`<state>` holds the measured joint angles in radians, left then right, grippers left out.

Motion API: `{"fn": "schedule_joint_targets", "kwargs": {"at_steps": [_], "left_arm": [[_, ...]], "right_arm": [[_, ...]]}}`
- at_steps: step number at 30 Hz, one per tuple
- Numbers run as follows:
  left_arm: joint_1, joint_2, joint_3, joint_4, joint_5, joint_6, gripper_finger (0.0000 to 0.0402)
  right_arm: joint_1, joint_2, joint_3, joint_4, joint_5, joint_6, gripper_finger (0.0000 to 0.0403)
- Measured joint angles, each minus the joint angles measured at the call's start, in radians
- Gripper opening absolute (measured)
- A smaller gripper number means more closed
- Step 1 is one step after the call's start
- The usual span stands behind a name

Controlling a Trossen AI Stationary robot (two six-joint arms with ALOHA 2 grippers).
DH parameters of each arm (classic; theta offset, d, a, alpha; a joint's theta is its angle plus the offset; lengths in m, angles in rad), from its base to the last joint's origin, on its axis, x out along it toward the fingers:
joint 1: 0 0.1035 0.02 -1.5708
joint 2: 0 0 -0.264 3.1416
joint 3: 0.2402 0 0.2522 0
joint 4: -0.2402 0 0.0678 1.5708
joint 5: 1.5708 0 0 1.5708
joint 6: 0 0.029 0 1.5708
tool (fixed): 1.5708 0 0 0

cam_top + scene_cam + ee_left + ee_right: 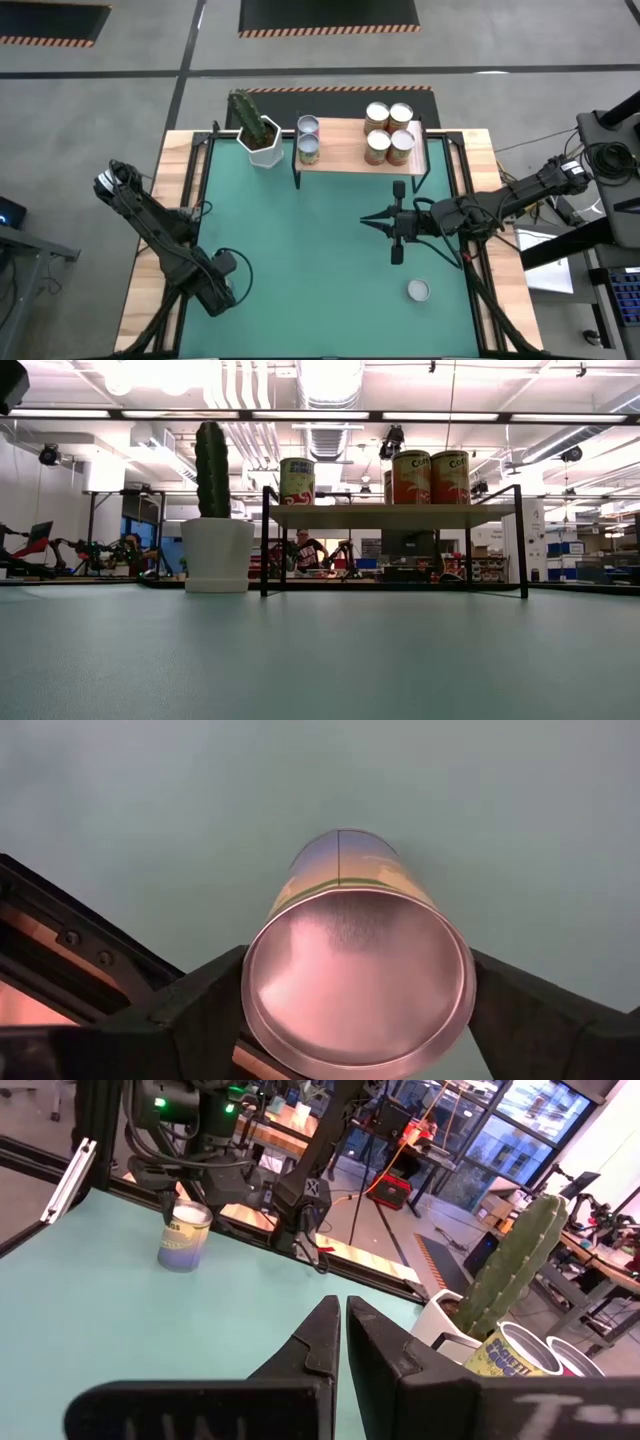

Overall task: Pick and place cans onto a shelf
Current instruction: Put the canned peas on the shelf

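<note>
A can with a silvery top stands upright on the green mat near the table's near left corner, also seen in the right wrist view. My left gripper comes down over it, one finger on each side; in the high view the gripper hides this can. My right gripper hangs shut and level over the table's middle right, holding nothing. The shelf at the far edge carries two cans on its left and several on its right. One more can stands on the mat near right. My left gripper has the can's round side wall just below the top rim between its two fingers, one on each opposite side. The fingers come from above, pointing down. The can stands upright with its bottom on the mat.
A white pot with a green cactus stands left of the shelf at the far edge. Black frame rails run along the mat's sides. Open green mat lies between the two arms.
</note>
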<state>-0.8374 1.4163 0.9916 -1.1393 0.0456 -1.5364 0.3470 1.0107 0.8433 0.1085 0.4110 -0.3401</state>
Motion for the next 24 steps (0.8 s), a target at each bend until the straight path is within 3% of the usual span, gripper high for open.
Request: {"fn": "schedule_joint_targets", "kwargs": {"at_steps": [13, 24], "left_arm": [[0.016, -0.003, 0.115, 0.003, 0.001, 0.083, 0.0311], [0.175, 0.007, 0.314, -0.001, -0.148, 0.406, 0.0311]], "right_arm": [[0.0, 0.0, 0.0, 0.0, 0.0, 0.008, 0.0013], [0.007, -0.016, -0.001, -0.076, 0.001, 0.053, 0.0013]]}}
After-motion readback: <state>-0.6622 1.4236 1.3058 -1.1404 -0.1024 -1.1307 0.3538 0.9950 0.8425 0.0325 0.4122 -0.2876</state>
